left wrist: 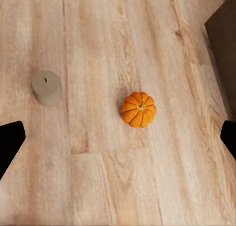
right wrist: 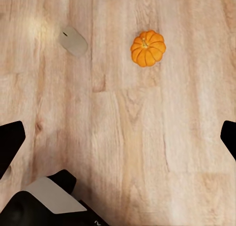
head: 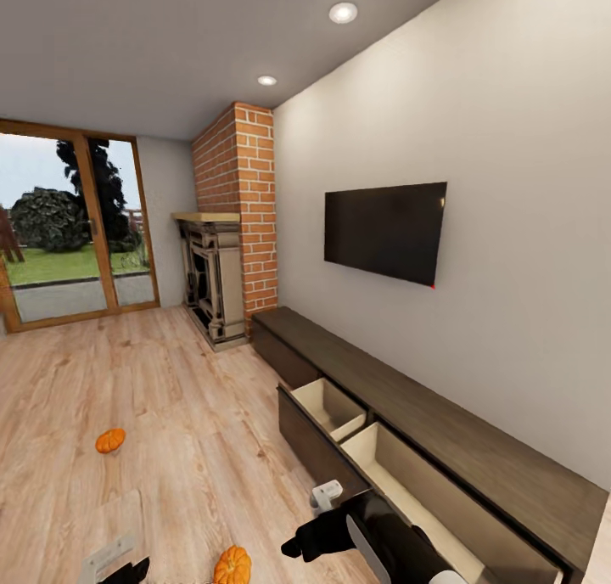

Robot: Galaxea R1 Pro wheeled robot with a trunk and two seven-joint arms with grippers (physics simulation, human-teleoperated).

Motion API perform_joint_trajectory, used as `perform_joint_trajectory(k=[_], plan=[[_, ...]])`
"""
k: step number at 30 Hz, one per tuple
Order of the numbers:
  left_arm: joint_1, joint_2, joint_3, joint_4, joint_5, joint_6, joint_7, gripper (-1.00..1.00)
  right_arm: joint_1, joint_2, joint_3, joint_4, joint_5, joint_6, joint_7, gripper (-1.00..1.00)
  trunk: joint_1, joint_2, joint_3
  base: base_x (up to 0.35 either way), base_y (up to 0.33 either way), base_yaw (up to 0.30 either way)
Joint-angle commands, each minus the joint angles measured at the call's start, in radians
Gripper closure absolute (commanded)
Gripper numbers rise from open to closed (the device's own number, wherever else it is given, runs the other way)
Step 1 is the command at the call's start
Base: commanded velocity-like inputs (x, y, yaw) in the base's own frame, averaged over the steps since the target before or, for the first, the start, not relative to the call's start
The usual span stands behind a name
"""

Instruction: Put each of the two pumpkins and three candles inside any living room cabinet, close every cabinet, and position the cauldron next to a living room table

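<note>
Still at gathering: both jaws released over floor (left wrist: 98, 186), near pumpkin (left wrist: 138, 109) next to grasp, cabinet (head: 475, 448) drawers open.

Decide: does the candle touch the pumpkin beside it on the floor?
Apart. The left wrist view shows bare floor between candle and pumpkin.

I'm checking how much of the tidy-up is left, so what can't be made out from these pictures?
- Drawer insides: in the head view the cabinet has two open drawers, but the near drawer is partly hidden by the robot's arm, so its contents stay unknown.
- Near pumpkin: cut off by the bottom edge.
- Candle: one shows in the left wrist view.
- Both grippers' jaws: just dark tips at the wrist views' edges.
</note>
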Motion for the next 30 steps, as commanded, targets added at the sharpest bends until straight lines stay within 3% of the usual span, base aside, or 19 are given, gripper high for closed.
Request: perform_joint_trajectory(k=[1,20,26,30], plan=[[-0.001,0.000,0.000,-0.001,0.010,0.006,0.004,-1.00,-0.001,-0.001,0.003,-0.001,-0.010,0.006,-0.004,-1.00,0.000,-0.001,-0.001,0.005,-0.007,0.274],[-0.001,0.000,0.000,-0.006,0.010,0.006,0.004,-1.00,-0.001,-0.001,0.000,-0.002,-0.011,0.005,-0.008,-1.00,0.000,-0.001,0.001,0.001,-0.001,0.047],[-0.002,0.002,0.004,-0.027,0.012,0.020,-0.001,-1.00,-0.001,0.014,-0.009,-0.008,-0.052,0.005,-0.192,-1.00,0.000,-0.001,0.001,-0.061,0.000,0.000],[-0.003,0.001,0.006,-0.058,0.015,0.037,-0.001,-1.00,-0.001,0.025,-0.007,-0.010,-0.077,-0.002,-0.260,-1.00,0.000,-0.001,0.001,-0.022,0.000,0.000]])
